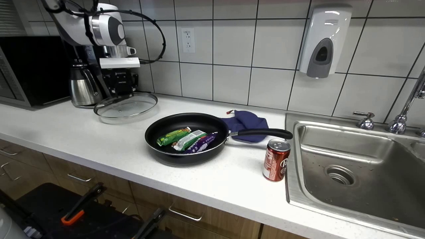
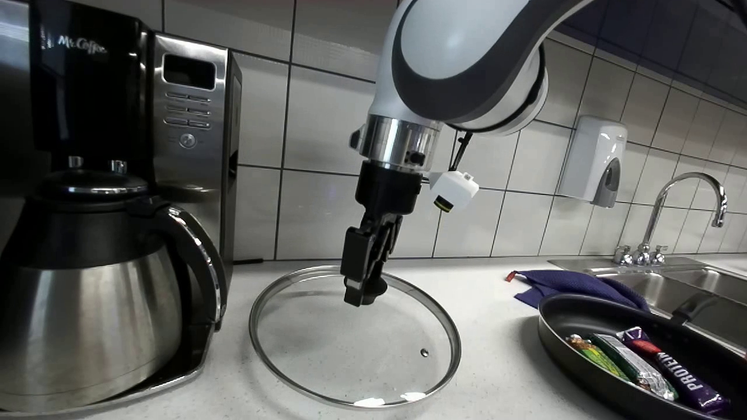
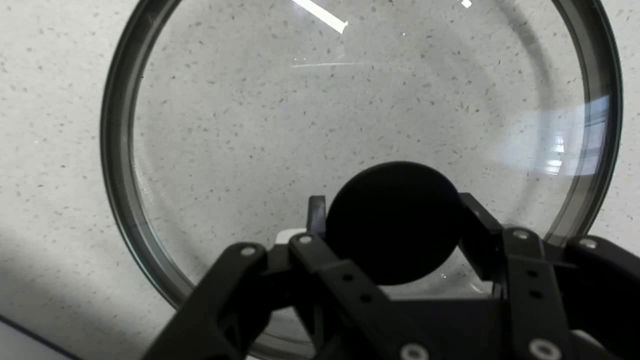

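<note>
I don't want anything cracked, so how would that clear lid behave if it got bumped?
The clear lid looks like glass, so it's probably stiff but breakable. Pinched by the gripper only at its round black knob, it may swivel or tilt if nudged. Its smooth surface, shiny with reflections, could feel slippery.

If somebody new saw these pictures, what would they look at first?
Probably the gripper, closed around the black knob of the big glass lid, near the coffee maker. Next might come the three bright wrapped bars inside the black frying pan, then the red can standing beside the sink.
</note>
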